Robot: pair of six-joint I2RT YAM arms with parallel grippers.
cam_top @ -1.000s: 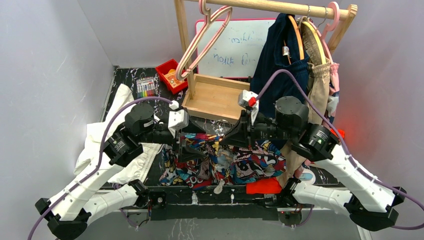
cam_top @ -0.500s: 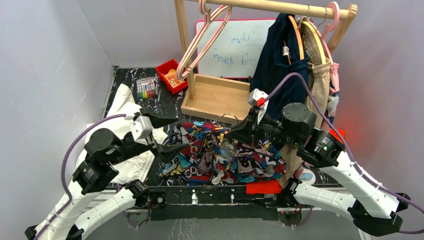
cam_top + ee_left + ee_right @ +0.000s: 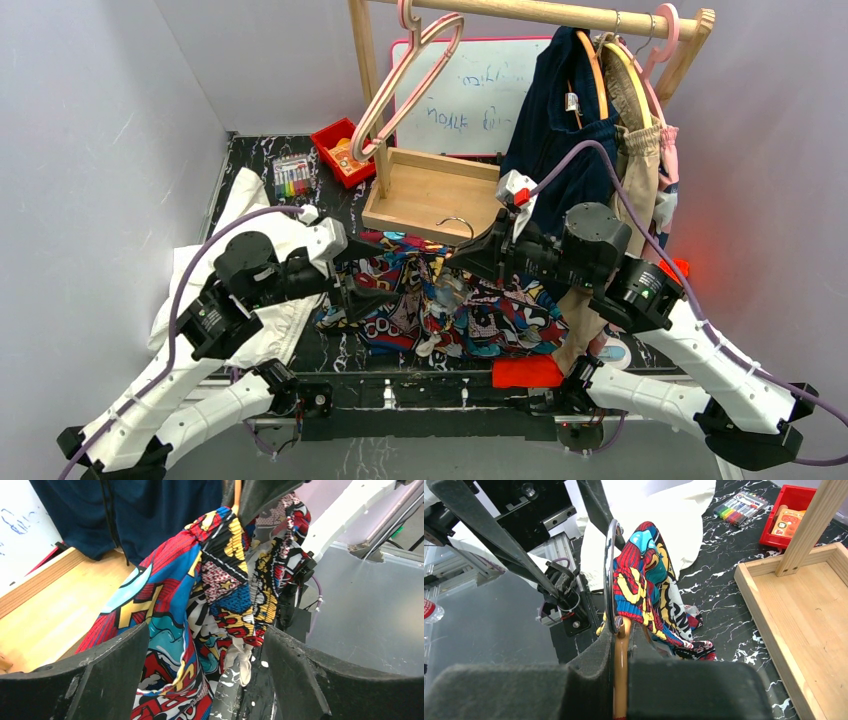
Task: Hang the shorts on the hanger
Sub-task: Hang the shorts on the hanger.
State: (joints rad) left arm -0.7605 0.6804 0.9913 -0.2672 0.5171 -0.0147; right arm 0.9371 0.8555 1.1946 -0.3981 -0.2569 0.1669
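From above, the multicolour comic-print fabric shorts (image 3: 470,310) hung above the black marbled table (image 3: 258,150) toward the middle of its near edge. One part was lifted onto the slim light-orange hanger with a silver hook (image 3: 457,224), gripped by the right gripper (image 3: 465,258). The task seemed roughly half done, with the fabric not yet spread along the bar. The left gripper (image 3: 390,268) hovered at the shorts' left side. A light wooden tray (image 3: 430,195) just behind limited room toward the far edge. In the left wrist view, the jaws stood spread and empty on either side of the hanging waistband. In the right wrist view, the jaws were pressed onto the hanger's neck with the shorts draped beyond. Freer room lay leftward, over a plain white cloth (image 3: 674,525).
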